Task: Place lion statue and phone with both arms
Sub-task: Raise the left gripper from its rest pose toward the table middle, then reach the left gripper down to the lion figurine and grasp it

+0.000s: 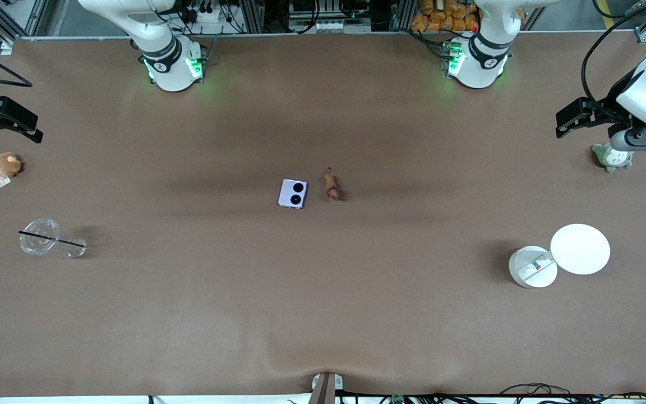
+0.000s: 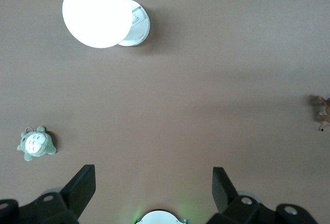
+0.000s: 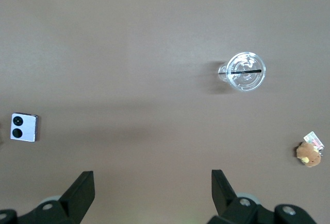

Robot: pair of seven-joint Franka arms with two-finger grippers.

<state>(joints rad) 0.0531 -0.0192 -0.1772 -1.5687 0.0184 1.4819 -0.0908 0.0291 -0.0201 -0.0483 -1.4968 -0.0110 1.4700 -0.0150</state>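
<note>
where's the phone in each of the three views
Front view: the phone lies mid-table, beside the lion statue.
Left wrist view: not in it; only the lion statue shows at the edge.
Right wrist view: the phone sits at the picture's edge.
Shared landmark: the lion statue links the front and left wrist views.

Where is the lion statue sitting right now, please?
In the front view the lion statue lies on the table near its middle, just beside the phone, toward the left arm's end.

Brown plush, clear cup, grey-green plush, white containers.
</note>
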